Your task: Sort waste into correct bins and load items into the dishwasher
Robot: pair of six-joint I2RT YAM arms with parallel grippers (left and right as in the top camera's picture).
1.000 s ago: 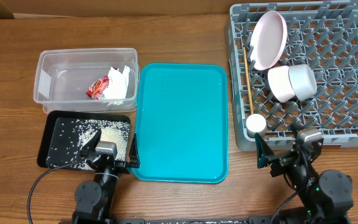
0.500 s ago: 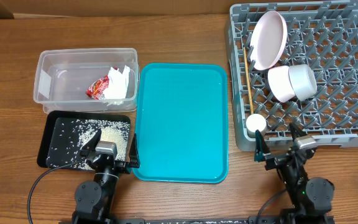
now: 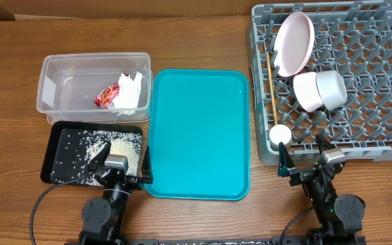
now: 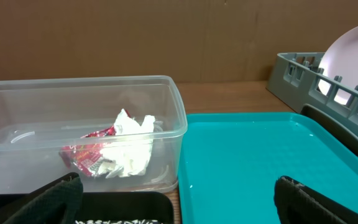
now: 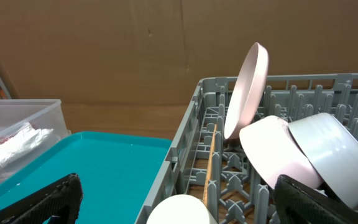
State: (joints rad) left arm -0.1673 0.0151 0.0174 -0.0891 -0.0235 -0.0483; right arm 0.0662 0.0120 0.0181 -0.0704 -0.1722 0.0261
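The grey dish rack (image 3: 380, 146) at the right holds the plate (image 3: 295, 42) on edge, the pink bowl (image 3: 306, 91), the white bowl (image 3: 332, 87), the white cup (image 3: 280, 135) and chopsticks (image 3: 271, 85). The clear tub (image 3: 53, 92) holds the red wrapper (image 3: 107, 95) and white paper (image 3: 129, 95). The black tray (image 3: 53, 146) holds rice grains (image 3: 107, 146). My left gripper (image 3: 121, 169) is open and empty at the tray's near edge. My right gripper (image 3: 305, 162) is open and empty by the rack's near left corner. The right wrist view shows the plate (image 5: 247, 90), cup (image 5: 180, 210) and chopsticks (image 5: 211, 168).
A large teal tray (image 3: 197, 133) lies between the bins and the rack, with nothing on it. It also fills the right of the left wrist view (image 4: 253, 162). A cardboard wall stands behind the table.
My right arm has come down a little and now hovers by the rack corner. The left arm and all objects are unchanged.
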